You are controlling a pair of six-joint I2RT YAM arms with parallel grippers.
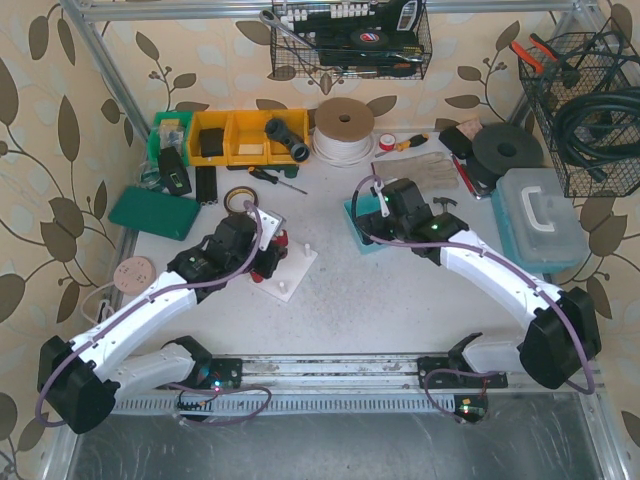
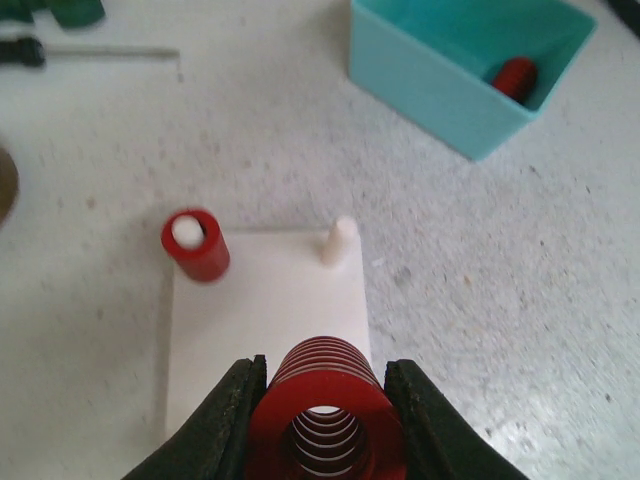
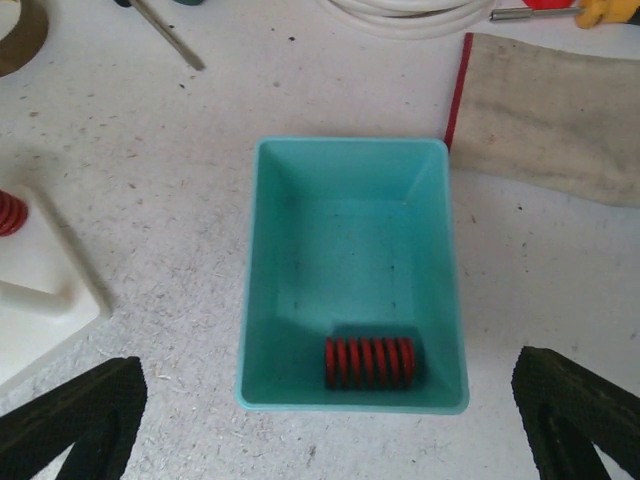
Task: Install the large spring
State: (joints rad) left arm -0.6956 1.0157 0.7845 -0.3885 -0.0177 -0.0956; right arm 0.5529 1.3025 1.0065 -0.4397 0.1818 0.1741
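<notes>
The left gripper (image 2: 325, 372) is squeezing the large spring (image 2: 325, 425) tight over the white plate's (image 2: 265, 305) near edge. Past it, 1 small red spring (image 2: 195, 245) is sitting beside 1 white peg (image 2: 340, 240). Farther off, the right gripper (image 3: 330, 405) is hanging, fingers far apart, over the teal bin (image 3: 350, 250).

- A workshop bench set up as a robot test cell, fenced by a metal frame (image 1: 110, 75) in front of leaf-patterned wallpaper (image 1: 50, 120).
- Two wire baskets hang at the back: one (image 1: 428, 40) holds a wrench (image 1: 290, 35), the other (image 1: 575, 182) holds pliers (image 1: 530, 50) and a coiled black hose (image 1: 600, 125).
- Yellow parts bins (image 1: 245, 156), a screwdriver (image 1: 275, 177), a roll of tape (image 1: 238, 197), a coil of white tubing (image 1: 340, 152), work gloves (image 1: 430, 170) and a plastic toolbox (image 1: 540, 215) sit on the white table (image 1: 400, 300).
- Two white robot arms (image 1: 150, 310) are bolted to a rail (image 1: 330, 368) at the near edge.
</notes>
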